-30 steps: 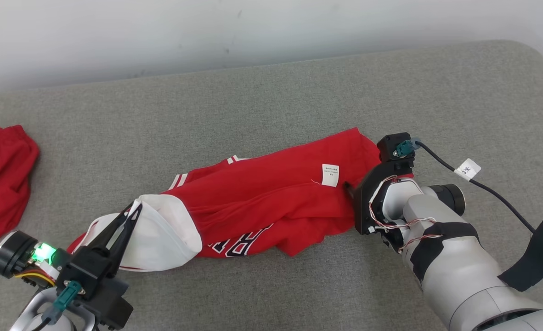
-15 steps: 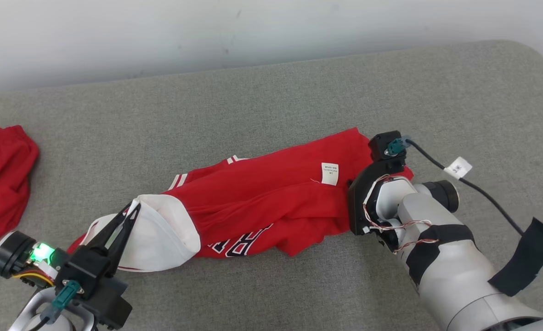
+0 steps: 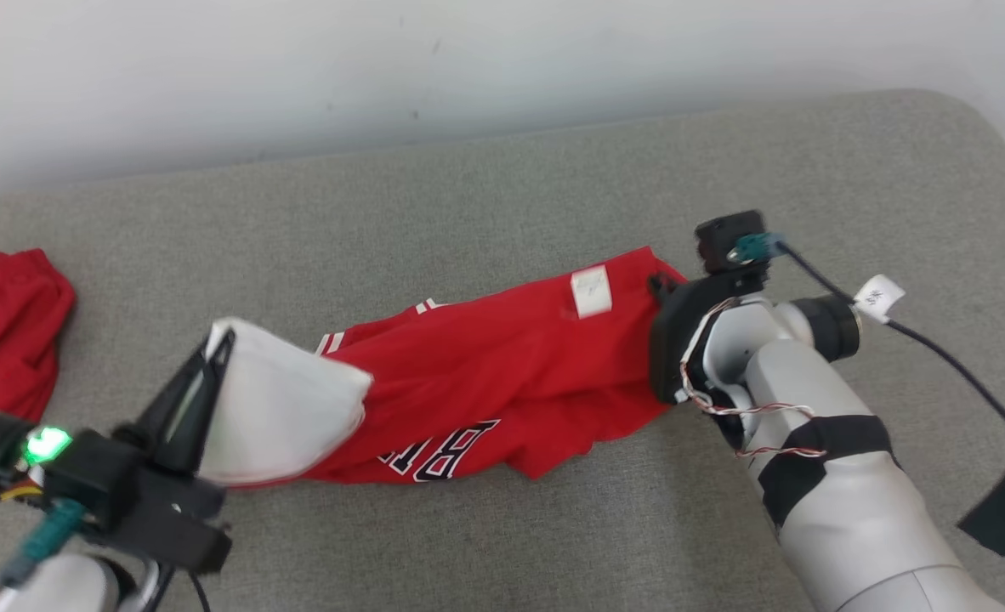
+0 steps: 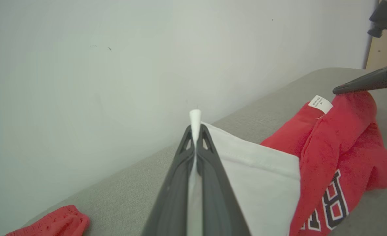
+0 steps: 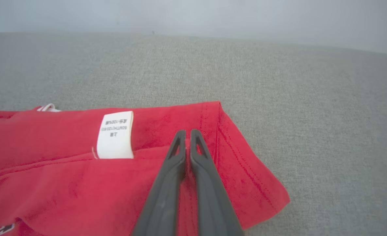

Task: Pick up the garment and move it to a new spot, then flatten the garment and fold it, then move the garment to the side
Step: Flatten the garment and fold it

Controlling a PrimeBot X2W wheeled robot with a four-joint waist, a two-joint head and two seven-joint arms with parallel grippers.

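Since the garment (image 3: pixel 485 374) must travel to a new spot, I have it pinched at both ends. The left gripper (image 4: pixel 195 131) has its jaws clamped on the white edge (image 4: pixel 255 177), which pokes out just past their tips. The right gripper (image 5: pixel 187 136) has its jaws squeezed together on the red hem, with the care label (image 5: pixel 115 134) just beside them. Between the two pairs of jaws the garment sags onto the grey worktop (image 3: pixel 502 187). I judge that two holds far apart should keep it spread when lifted. Another red cloth (image 3: pixel 5 340) lies well beyond the left jaws.
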